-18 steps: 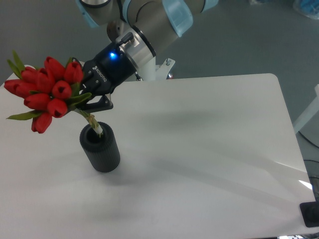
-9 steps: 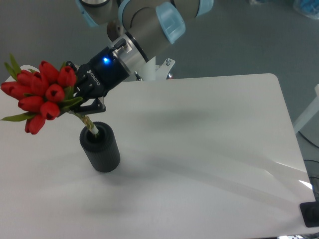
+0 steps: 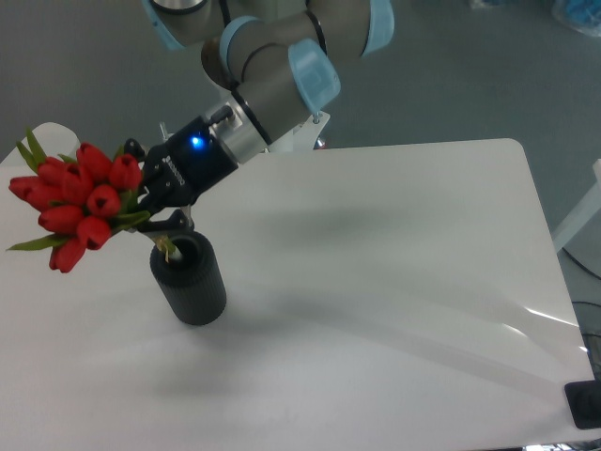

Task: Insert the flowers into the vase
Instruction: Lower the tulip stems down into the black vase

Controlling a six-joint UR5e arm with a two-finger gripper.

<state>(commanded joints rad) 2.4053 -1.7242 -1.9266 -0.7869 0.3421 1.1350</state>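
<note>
The flowers (image 3: 80, 199), a tight bunch of red tulip buds with green leaves, lean out to the left above the vase (image 3: 190, 280). Their pale stems reach down into the mouth of this small black cylinder, which stands upright on the white table (image 3: 394, 282). My gripper (image 3: 150, 209) comes in from the upper right and is shut on the flowers just below the buds, directly above the vase rim. The stem ends inside the vase are hidden.
The arm's base bracket (image 3: 305, 132) sits at the table's far edge. A dark object (image 3: 587, 404) lies at the table's near right corner. The table's left part runs out of view behind the bunch.
The gripper has lowered with the flowers, and the stems have gone deeper into the vase mouth. The wrist has swung, tilting the bunch a little flatter.
</note>
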